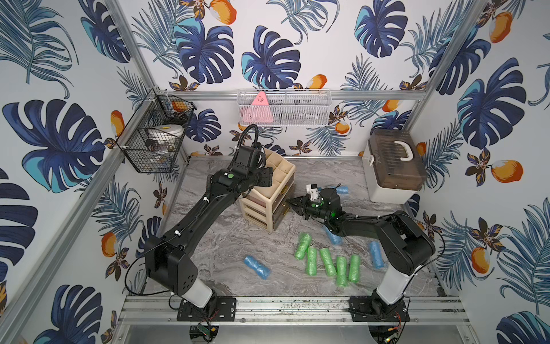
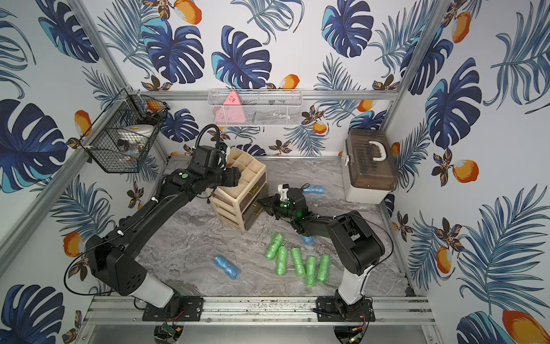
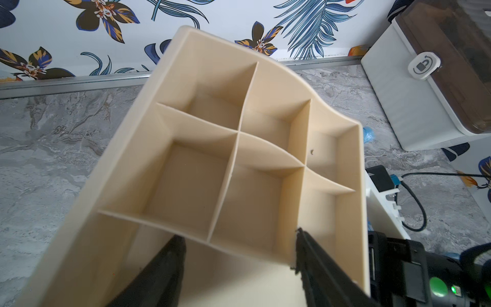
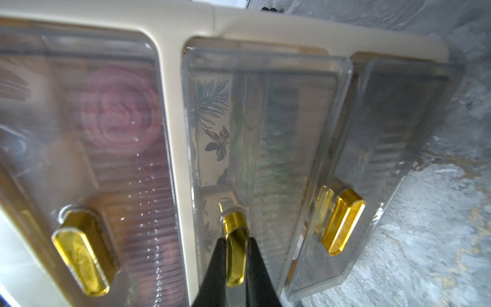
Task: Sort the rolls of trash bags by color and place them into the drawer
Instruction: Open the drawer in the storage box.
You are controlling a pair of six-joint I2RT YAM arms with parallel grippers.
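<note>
Rolls of trash bags [image 1: 312,259] lie loose on the table [image 1: 223,238] in both top views, green ones [image 1: 340,269] bunched together, blue ones [image 1: 256,267] scattered. Left wrist view: left pincer [image 3: 239,234] straddles the organizer [image 3: 212,106] rim, jaws apart, can't tell if it's squeezing. Right wrist view: right pincer [image 4: 236,239] is clamped on the gold handle [image 4: 233,255] of the middle drawer [image 4: 265,119], pink roll [image 4: 119,111] next door. Slick handle could slip free, or the light organizer tips. Grey marble table, leafy wallpaper [image 1: 268,59] all round.

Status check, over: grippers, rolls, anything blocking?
Right gripper shut on middle drawer handle. Left gripper open astride organizer top. Green rolls, blue rolls on table. One blue roll under right arm.
</note>
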